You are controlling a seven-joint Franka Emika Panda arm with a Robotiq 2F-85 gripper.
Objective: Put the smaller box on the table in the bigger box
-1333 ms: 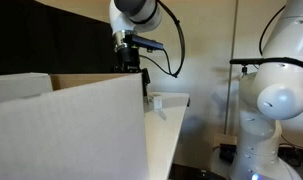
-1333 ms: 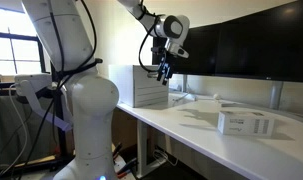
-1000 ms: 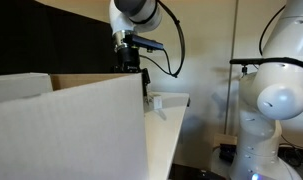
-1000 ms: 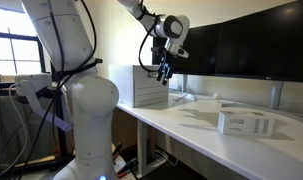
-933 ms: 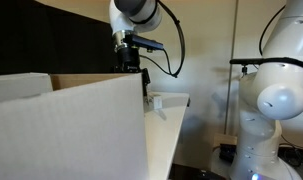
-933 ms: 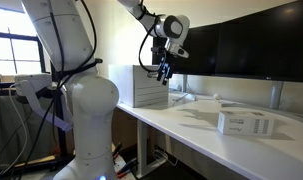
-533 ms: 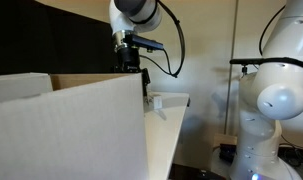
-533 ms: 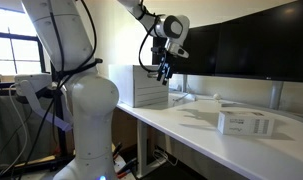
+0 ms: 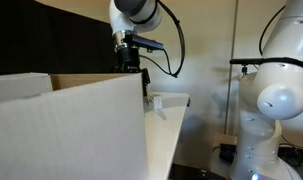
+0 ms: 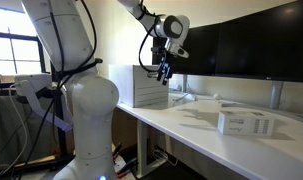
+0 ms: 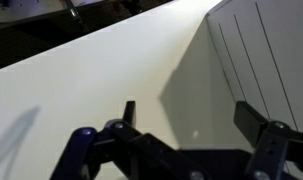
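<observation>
A robotics lab: a bulky glossy white robot arm [image 10: 76,100] stands at nine o'clock, and wide black monitors [image 10: 241,45] line the wall at two o'clock above a plain white table [image 10: 191,128].

Along the far edge of the white table [image 10: 191,128] stand large black screens [image 10: 253,45]; beyond, a daylit window [image 10: 6,50] and a plain cream wall [image 9: 206,45].
</observation>
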